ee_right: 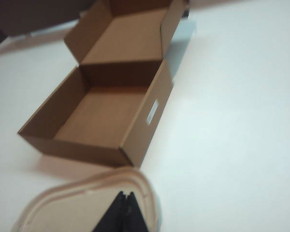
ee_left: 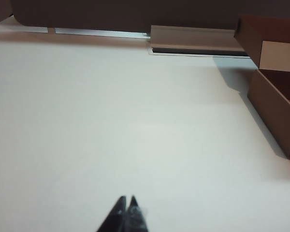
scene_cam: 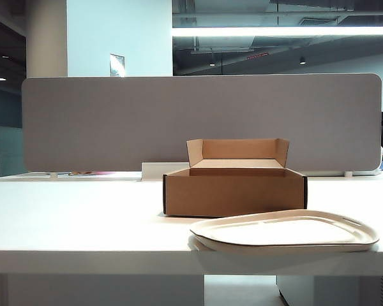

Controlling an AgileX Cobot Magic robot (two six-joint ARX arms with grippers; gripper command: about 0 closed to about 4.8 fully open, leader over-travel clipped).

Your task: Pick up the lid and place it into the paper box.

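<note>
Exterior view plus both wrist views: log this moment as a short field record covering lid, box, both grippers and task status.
lid: cream tray-like lid flat on the white table, near the front edge, in front of the box
paper box: brown paper box open, flap upright, inside empty in the right wrist view
left gripper: left gripper shut, over bare table, box off to one side
right gripper: right gripper fingertips together, above the lid's rim, holding nothing
task status: lid not yet picked up
</note>
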